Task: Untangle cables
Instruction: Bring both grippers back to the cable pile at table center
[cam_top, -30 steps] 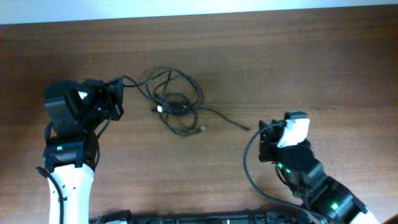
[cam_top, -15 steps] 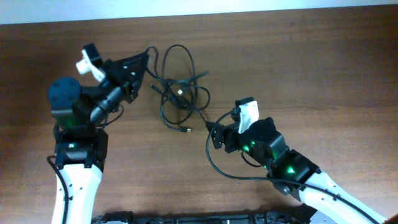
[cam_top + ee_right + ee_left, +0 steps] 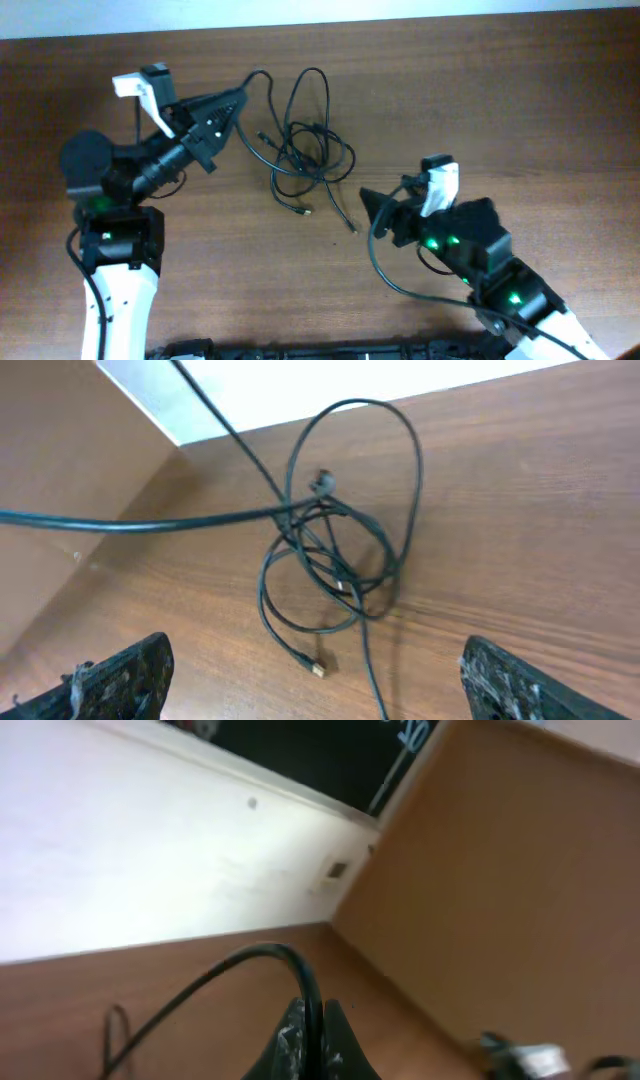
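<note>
The cables (image 3: pixel 312 152) lie in one loose tangle of thin black loops on the brown table (image 3: pixel 520 90). My left gripper (image 3: pixel 238 98) is shut on one strand at the tangle's upper left, and that strand hangs down into the pile. In the left wrist view the black cable (image 3: pixel 262 958) runs pinched between the closed fingers (image 3: pixel 296 1038). My right gripper (image 3: pixel 378 212) stands open just right of the tangle, holding nothing. In the right wrist view the cables (image 3: pixel 335 550) lie ahead of the wide-apart fingers (image 3: pixel 120 680), with a light-tipped plug (image 3: pixel 318 669) nearest.
A second loose cable end (image 3: pixel 351 229) lies on the wood just left of the right gripper. The table's far edge meets a white wall (image 3: pixel 400 8). The right arm's own thick black wire (image 3: pixel 385 270) loops beside its wrist.
The left gripper has lifted and swung up and to the right, dragging the tangle with it. The right gripper came in towards the tangle, opened, then drew back a little to the right.
</note>
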